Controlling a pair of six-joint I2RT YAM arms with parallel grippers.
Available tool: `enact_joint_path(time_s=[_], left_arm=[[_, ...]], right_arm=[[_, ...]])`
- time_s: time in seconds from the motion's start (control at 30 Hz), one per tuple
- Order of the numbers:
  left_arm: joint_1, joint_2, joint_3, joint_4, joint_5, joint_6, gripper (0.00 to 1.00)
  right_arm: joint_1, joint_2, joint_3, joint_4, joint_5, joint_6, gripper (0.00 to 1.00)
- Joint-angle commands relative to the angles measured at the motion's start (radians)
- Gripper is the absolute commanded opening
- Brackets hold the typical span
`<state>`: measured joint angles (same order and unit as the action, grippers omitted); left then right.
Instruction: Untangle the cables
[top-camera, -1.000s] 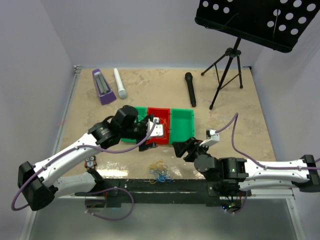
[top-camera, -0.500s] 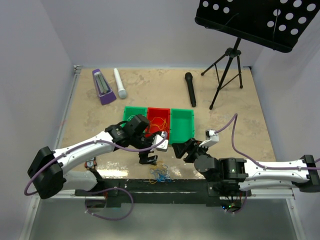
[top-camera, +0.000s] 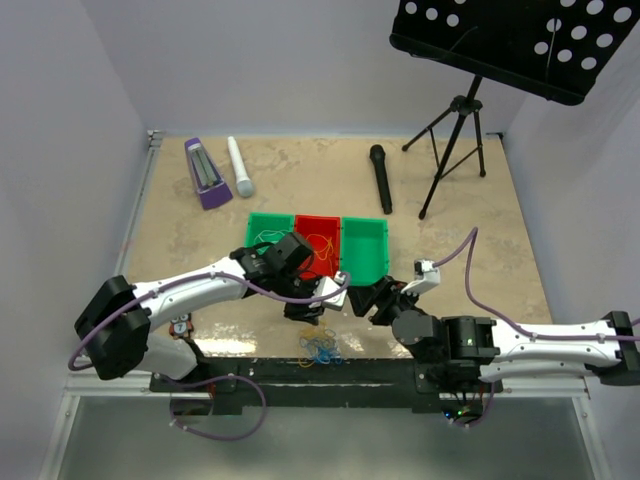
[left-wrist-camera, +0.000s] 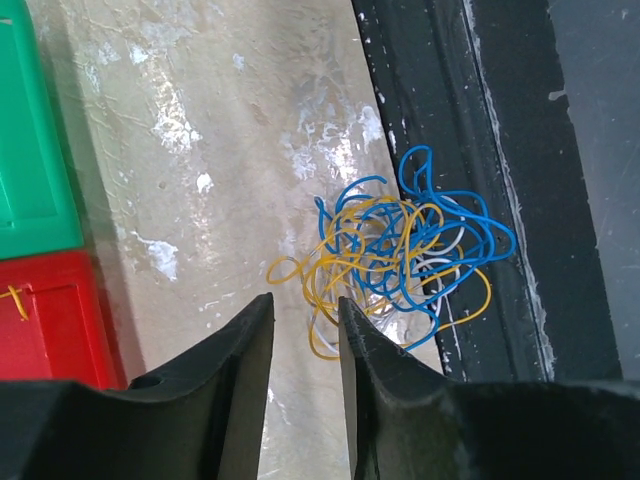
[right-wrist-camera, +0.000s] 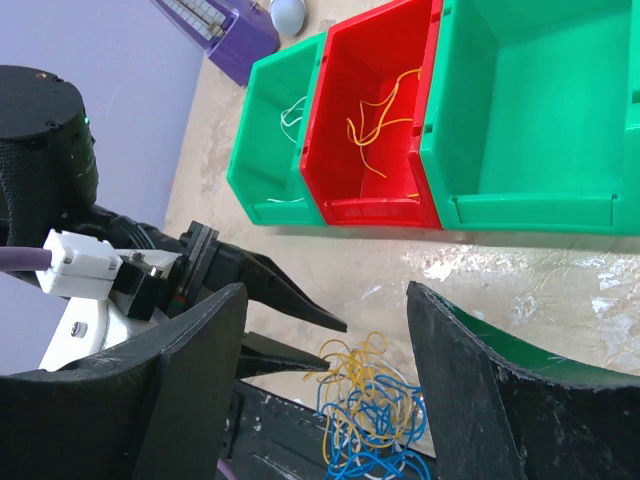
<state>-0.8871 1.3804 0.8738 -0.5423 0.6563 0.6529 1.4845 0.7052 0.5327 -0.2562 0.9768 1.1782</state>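
Noted the cables (top-camera: 320, 347), a loose tangle of blue, orange-yellow and white loops, lying on the bench (top-camera: 200, 215) at its near edge, hard against the black rail (top-camera: 300, 375). Found the left end effector (left-wrist-camera: 305, 308) poised over the far side of the tangle, jaws set to a slim gap with bare bench showing between them; gripping nothing, one yellow loop just beside a finger. Logged the right end effector (right-wrist-camera: 325, 300) right of the tangle and a little beyond it, jaws spread wide, holding nothing, apart from the wires. Spotted a small label (top-camera: 180, 323) by the left arm's base, print too small to read. Farther back, recorded three bins in a row: green bin (top-camera: 266, 228) with a white strand, red bin (top-camera: 318, 243) with orange-yellow strands, second green bin (top-camera: 366, 245). At the far end, marked a purple wedge-shaped object (top-camera: 205, 172), white microphone (top-camera: 240, 167), black microphone (top-camera: 380, 178), tripod stand (top-camera: 455, 150).
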Motion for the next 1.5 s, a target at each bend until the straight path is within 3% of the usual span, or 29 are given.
enact_joint_path(time_s=[0.0, 0.1, 0.17, 0.23, 0.33, 0.4, 0.57, 0.73, 0.83, 1.0, 1.17, 1.47], left_arm=[[-0.019, 0.020, 0.041, -0.005, 0.008, 0.053, 0.33], [-0.035, 0.022, 0.037, -0.004, -0.006, 0.056, 0.09], [-0.036, 0.022, 0.037, -0.010, -0.012, 0.062, 0.01], [-0.036, 0.020, 0.048, -0.024, -0.018, 0.065, 0.09], [-0.036, 0.023, 0.065, -0.056, -0.012, 0.076, 0.33], [-0.038, 0.029, 0.077, -0.070, -0.007, 0.083, 0.41], [-0.038, 0.043, 0.068, -0.055, -0.032, 0.109, 0.45], [-0.044, 0.074, 0.079, -0.062, -0.038, 0.142, 0.41], [-0.059, 0.092, 0.090, -0.064, -0.053, 0.157, 0.33], [-0.064, 0.115, 0.128, -0.074, -0.084, 0.183, 0.00], [-0.062, 0.088, 0.217, -0.093, -0.150, 0.163, 0.00], [-0.061, 0.023, 0.436, -0.314, -0.106, 0.007, 0.00]], right_arm=[[-0.004, -0.001, 0.013, -0.012, 0.025, 0.014, 0.69], [-0.003, -0.027, 0.010, -0.029, 0.028, 0.020, 0.69], [-0.003, -0.052, 0.001, -0.034, 0.026, 0.021, 0.69], [-0.004, -0.068, -0.008, -0.040, 0.026, 0.023, 0.69], [-0.004, -0.076, -0.011, -0.041, 0.026, 0.023, 0.69], [-0.004, -0.070, -0.008, -0.044, 0.025, 0.021, 0.69], [-0.003, -0.052, 0.007, -0.044, 0.031, 0.020, 0.69], [-0.004, -0.047, 0.015, -0.048, 0.037, 0.008, 0.68], [-0.003, -0.053, 0.021, -0.058, 0.043, 0.008, 0.68], [-0.003, -0.072, 0.024, -0.066, 0.046, 0.005, 0.68], [-0.004, -0.076, 0.007, -0.028, 0.025, -0.047, 0.67], [-0.004, -0.066, -0.080, 0.319, -0.121, -0.357, 0.67]])
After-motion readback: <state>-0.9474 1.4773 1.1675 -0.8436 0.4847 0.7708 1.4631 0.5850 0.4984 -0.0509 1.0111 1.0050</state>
